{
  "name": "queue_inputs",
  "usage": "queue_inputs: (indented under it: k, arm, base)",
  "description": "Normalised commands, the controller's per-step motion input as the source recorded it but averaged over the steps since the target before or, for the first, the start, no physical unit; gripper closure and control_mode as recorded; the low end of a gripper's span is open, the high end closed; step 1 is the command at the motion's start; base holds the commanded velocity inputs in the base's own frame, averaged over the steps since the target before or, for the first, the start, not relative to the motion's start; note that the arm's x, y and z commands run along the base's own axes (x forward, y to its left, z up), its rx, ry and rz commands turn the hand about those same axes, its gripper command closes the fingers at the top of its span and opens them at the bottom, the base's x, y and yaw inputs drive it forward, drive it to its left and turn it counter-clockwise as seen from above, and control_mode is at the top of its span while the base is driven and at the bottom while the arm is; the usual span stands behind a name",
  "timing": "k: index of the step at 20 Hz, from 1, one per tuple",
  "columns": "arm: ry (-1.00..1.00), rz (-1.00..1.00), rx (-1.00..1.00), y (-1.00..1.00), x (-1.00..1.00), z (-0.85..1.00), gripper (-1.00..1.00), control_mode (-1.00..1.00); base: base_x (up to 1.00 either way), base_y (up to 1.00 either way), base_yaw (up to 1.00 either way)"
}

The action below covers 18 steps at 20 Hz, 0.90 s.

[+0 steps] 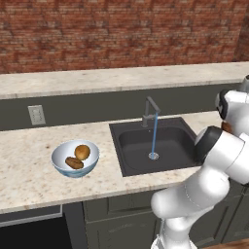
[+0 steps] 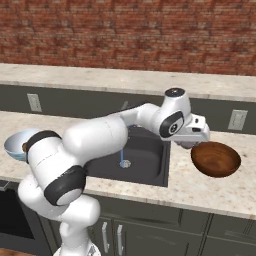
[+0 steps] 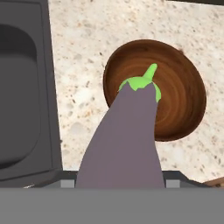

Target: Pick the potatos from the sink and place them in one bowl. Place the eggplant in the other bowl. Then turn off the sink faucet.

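Note:
My gripper is shut on the eggplant, a grey-purple body with a green cap that points at the dark brown bowl. In the right base view the hand hovers over the left rim of that bowl, right of the sink. Both potatos, a golden round one and a darker long one, lie in the pale blue-white bowl left of the sink. A thin blue stream of water runs from the sink faucet to the drain.
A raised back ledge and a brick wall stand behind the counter. Wall outlets sit on the dark backsplash. The arm's elbow crosses above the sink's left side. Bare speckled counter surrounds the brown bowl.

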Motion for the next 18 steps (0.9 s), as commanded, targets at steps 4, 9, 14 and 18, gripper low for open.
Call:
queue_inputs:
  k: [4, 9, 14, 18]
  arm:
    - [0.0, 0.0, 0.01, -0.37, 0.0, -0.02, 1.0, -1.0]
    - [0.0, 0.0, 0.01, -0.25, 0.1, -0.19, 1.0, -1.0]
    - [0.0, 0.0, 0.01, -0.15, 0.15, -0.34, 1.0, -1.0]
    - [0.0, 0.0, 0.01, -0.17, 0.14, -0.16, 1.0, -1.0]
  base:
    - [0.0, 0.0, 0.0]
    - [0.0, 0.0, 0.0]
    - [0.0, 0.0, 0.0]
    - [0.0, 0.0, 0.0]
